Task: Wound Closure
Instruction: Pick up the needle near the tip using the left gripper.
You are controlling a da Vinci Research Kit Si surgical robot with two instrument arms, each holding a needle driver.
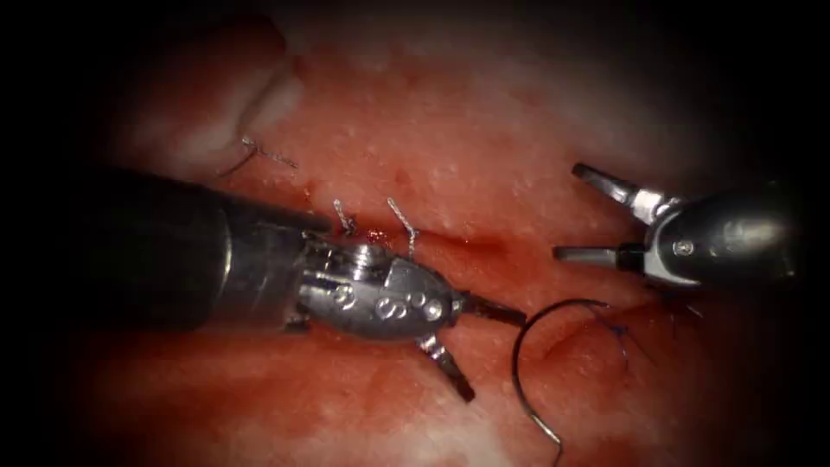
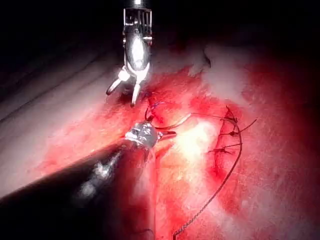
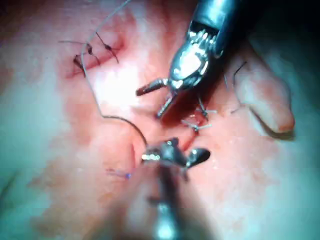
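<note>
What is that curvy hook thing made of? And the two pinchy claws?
The curved needle looks like thin dark metal wire: it holds a stiff, even arc while lying free on the tissue. The left tool and right tool, both open and empty, look like polished steel, given their bright mirror-like glints.

Endoscope looks down from above and in front, close on tissue. Wrist views look along own shafts, very near. All three share cut, needle, left tool, right tool.
</note>
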